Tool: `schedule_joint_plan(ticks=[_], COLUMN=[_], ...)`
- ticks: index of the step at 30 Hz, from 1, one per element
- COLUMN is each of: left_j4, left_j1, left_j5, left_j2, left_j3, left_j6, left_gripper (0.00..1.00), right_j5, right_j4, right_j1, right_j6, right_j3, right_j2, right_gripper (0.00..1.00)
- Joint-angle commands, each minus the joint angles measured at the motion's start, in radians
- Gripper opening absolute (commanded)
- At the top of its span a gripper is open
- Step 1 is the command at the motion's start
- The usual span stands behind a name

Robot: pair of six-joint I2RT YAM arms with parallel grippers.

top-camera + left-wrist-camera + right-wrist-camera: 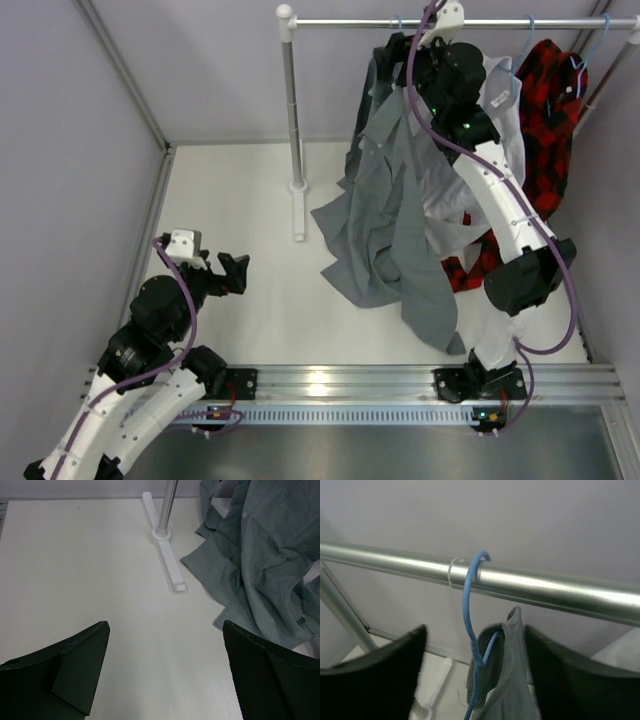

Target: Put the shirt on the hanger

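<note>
The grey shirt (pixel 400 200) hangs from the rail (pixel 350 22), its lower half and sleeves pooled on the white table. In the right wrist view its collar (pixel 507 645) sits on the light-blue hanger (pixel 472 605), whose hook is over the rail (pixel 545 587). My right gripper (pixel 475 630) is up at the rail, open, one finger on each side of the hanger's neck and the collar. The wire touches neither finger. My left gripper (pixel 238 272) hovers well above the table at the near left, open and holding nothing. In its own view the shirt (pixel 260 555) lies to its right.
A white shirt (pixel 505 110) and a red-and-black plaid shirt (pixel 550 110) hang on the same rail to the right of the grey one. The rack's pole (pixel 293 110) and its white foot (pixel 170 560) stand left of the shirt. Grey walls close in both sides.
</note>
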Motion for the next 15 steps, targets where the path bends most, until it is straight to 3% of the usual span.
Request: schedule_joint_plan(ticks=[1, 8, 15], left_j4=[0.048, 0.046, 0.051], left_j1=[0.005, 0.093, 0.317], left_j5=[-0.076, -0.150, -0.054], left_j2=[0.005, 0.064, 0.150], left_j3=[-0.008, -0.002, 0.015], left_j6=[-0.022, -0.051, -0.068], left_gripper=[0.98, 0.98, 0.98], right_j5=[0.035, 0.053, 0.117], right_j4=[0.135, 0.069, -0.244], right_j1=[0.013, 0.011, 0.013], right_j6=[-0.004, 0.002, -0.022], right_j3=[-0.061, -0.115, -0.369], right_j2=[-0.098, -0.229, -0.487], right_gripper=[0.99, 0.99, 0.99])
